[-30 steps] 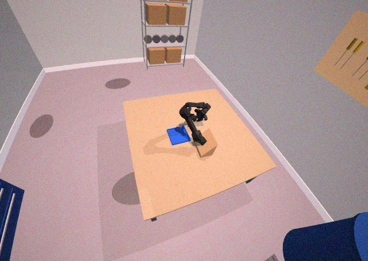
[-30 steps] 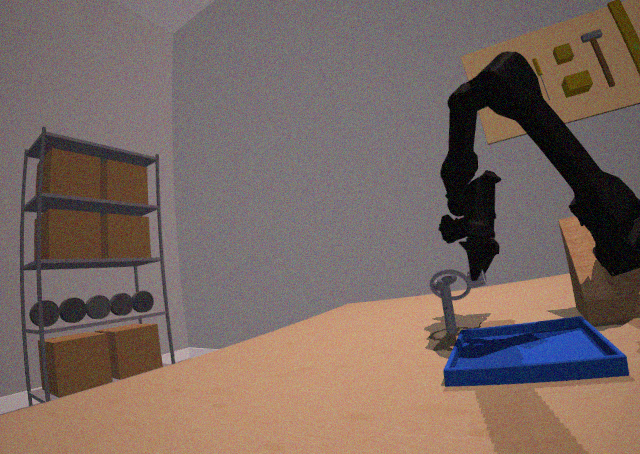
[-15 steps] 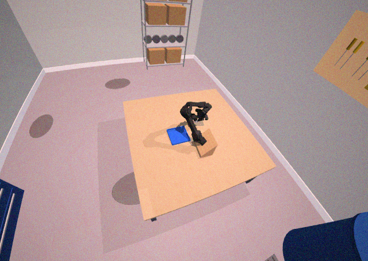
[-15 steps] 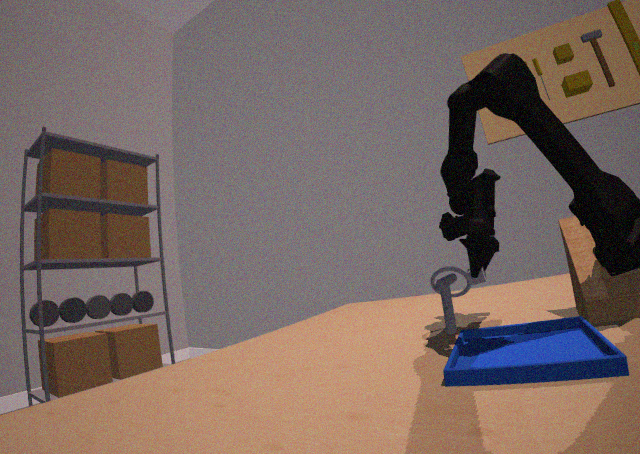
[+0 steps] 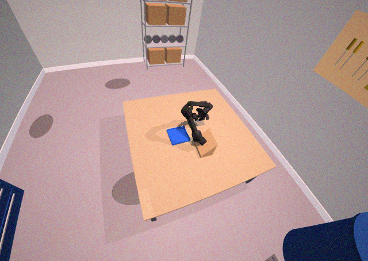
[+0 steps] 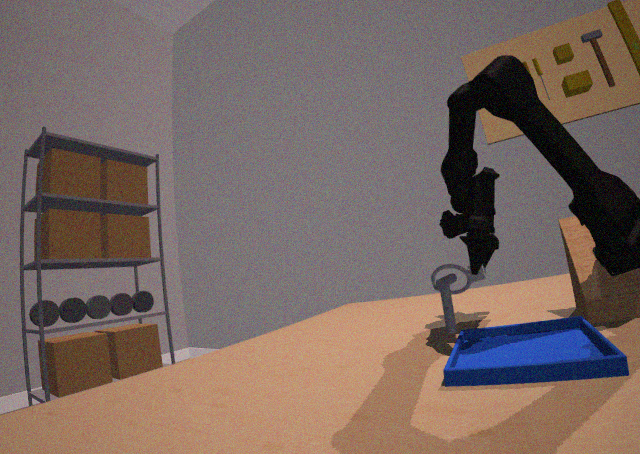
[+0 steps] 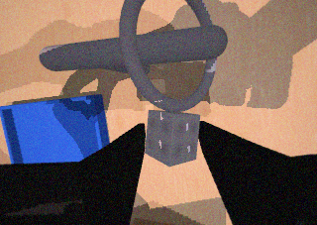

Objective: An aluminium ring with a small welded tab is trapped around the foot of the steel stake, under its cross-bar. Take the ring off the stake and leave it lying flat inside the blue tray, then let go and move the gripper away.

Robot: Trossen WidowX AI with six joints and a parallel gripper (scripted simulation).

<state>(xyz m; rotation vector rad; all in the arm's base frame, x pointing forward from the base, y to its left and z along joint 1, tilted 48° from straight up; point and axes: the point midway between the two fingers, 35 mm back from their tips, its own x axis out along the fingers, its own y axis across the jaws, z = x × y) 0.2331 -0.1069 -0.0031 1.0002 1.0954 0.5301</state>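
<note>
The grey metal ring (image 6: 435,272) (image 7: 129,42), its blocky tab (image 6: 476,275) (image 7: 171,138) clamped in the claw (image 6: 480,272) (image 7: 170,128), is tilted, up around the stake's cross-bar (image 6: 445,282) (image 7: 173,46). The grey stake (image 6: 448,308) stands upright beside the square, low-walled blue tray (image 5: 178,135) (image 6: 537,377) (image 7: 50,131), which lies flat on the counter (image 5: 166,175) (image 6: 289,387) (image 7: 258,136).

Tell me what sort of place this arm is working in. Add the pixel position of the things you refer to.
Probably a workshop or a storeroom: a pegboard-like panel (image 5: 332,65) (image 6: 498,129) of hand tools hangs on the wall, and a metal shelf rack (image 5: 166,26) (image 6: 160,232) holds cardboard-coloured boxes (image 5: 155,14) (image 6: 77,364).
</note>
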